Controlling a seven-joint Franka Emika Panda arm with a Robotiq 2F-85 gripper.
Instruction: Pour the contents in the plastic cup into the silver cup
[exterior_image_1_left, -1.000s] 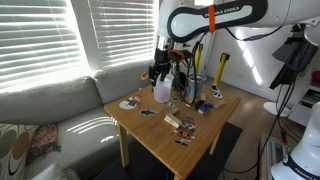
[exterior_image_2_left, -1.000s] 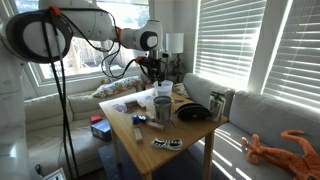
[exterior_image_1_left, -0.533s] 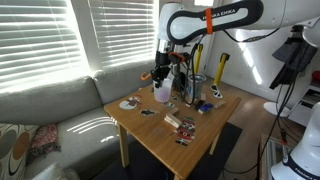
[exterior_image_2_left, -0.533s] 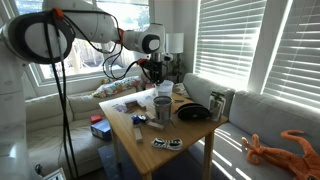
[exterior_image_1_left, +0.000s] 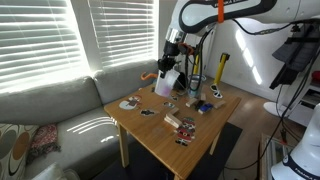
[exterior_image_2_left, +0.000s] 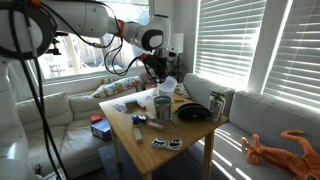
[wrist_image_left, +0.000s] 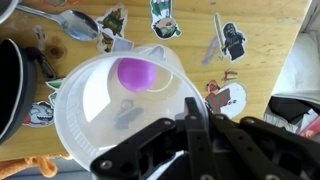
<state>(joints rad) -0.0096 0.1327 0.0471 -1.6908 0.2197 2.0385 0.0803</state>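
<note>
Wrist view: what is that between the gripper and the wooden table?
The plastic cup, seen from above in the wrist view, held at its rim by the gripper over the table; a round purple object lies inside.

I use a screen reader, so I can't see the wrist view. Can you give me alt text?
Top-down look into the plastic cup, held at its rim by the gripper, with a round purple object inside. Beneath is a wooden table with stickers and a spoon.

Both exterior views face the wooden table (exterior_image_1_left: 155, 130) from afar (different sides); the wrist view looks down closely.
</note>
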